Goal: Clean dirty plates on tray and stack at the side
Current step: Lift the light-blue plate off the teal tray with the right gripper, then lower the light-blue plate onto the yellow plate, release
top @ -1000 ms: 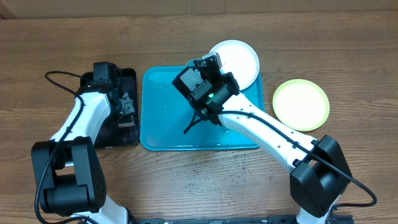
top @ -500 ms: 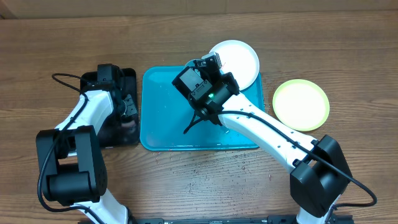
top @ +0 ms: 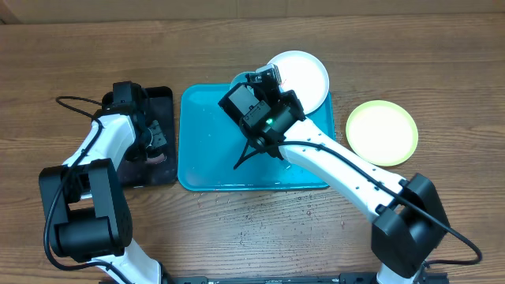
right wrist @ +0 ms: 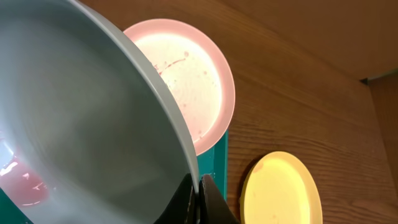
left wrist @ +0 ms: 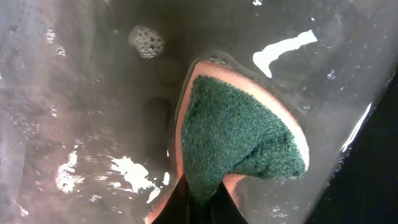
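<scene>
My right gripper (top: 254,146) (right wrist: 199,186) is shut on the rim of the pale blue plate (right wrist: 81,112) and holds it steeply tilted over the turquoise tray (top: 205,158). From overhead only a sliver of that plate (top: 239,79) shows past my wrist. The white plate (top: 304,77) lies over the tray's far right corner, and it carries red smears in the right wrist view (right wrist: 183,81). The pale yellow plate (top: 382,132) (right wrist: 280,193) lies on the table right of the tray. My left gripper (top: 155,142) (left wrist: 199,208) is shut on a green-faced sponge (left wrist: 239,134).
The sponge sits in shallow soapy water inside the narrow black tray (top: 167,99) left of the turquoise tray. A black cable (top: 75,99) loops beside the left arm. The teal tray rim (right wrist: 222,158) shows below the white plate.
The left arm has shifted slightly within the black tray. The pale blue plate's far edge now pokes out beyond the right wrist.
</scene>
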Robot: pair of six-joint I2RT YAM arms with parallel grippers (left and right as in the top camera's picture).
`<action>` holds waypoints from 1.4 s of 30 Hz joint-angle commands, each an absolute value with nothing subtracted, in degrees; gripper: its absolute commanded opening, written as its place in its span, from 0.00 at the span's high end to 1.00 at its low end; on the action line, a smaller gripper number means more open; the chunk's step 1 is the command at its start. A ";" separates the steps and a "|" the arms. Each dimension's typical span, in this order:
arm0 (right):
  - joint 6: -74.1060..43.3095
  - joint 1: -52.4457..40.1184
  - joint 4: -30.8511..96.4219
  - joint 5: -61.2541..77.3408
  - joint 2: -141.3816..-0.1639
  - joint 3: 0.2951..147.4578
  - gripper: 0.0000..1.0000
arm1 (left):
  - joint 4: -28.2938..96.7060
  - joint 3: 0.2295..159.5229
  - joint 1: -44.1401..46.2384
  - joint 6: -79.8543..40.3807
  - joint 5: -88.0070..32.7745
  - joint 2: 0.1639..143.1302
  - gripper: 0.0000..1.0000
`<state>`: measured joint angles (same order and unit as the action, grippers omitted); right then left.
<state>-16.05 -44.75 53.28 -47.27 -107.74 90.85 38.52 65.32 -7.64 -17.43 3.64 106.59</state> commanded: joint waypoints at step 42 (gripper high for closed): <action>-31.77 3.77 54.70 0.91 -101.91 92.18 0.96 | 39.44 66.17 -8.12 -16.27 4.43 106.06 0.96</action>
<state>-28.84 -3.44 53.49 -12.10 -104.44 91.02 39.00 65.43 -7.64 -17.41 3.64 106.59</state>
